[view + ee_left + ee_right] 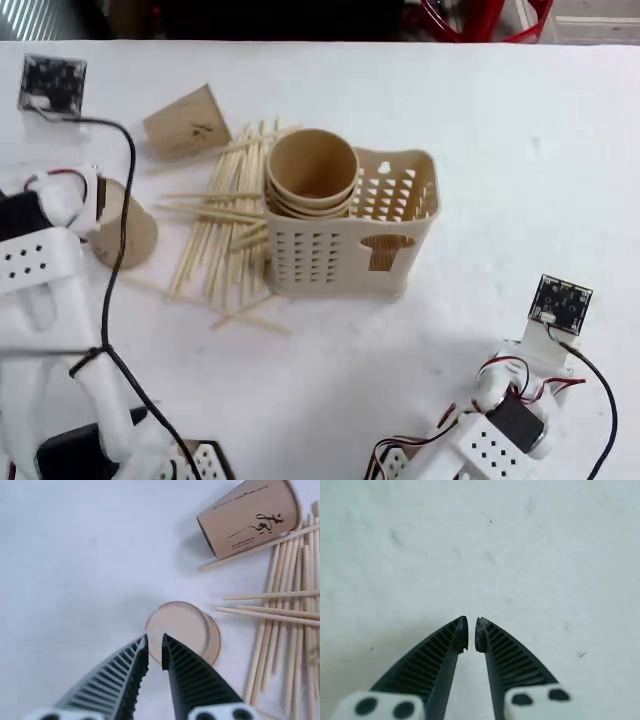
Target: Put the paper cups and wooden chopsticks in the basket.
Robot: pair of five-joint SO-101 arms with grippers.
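Left end effector [155, 644], closed, faces tan cup [186, 629] (base showing); right end effector [471, 629] closed.

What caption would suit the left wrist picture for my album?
Left gripper above an upside-down cup, with chopsticks and a second cup beside.

The white tabletop [480, 130] carries a basket [340, 255] near its middle. Loose wooden chopsticks [215, 240] lie at the basket's nine o'clock. Beyond them a paper cup [185, 122] lies tipped at ten o'clock and a second paper cup [135, 232] at nine.
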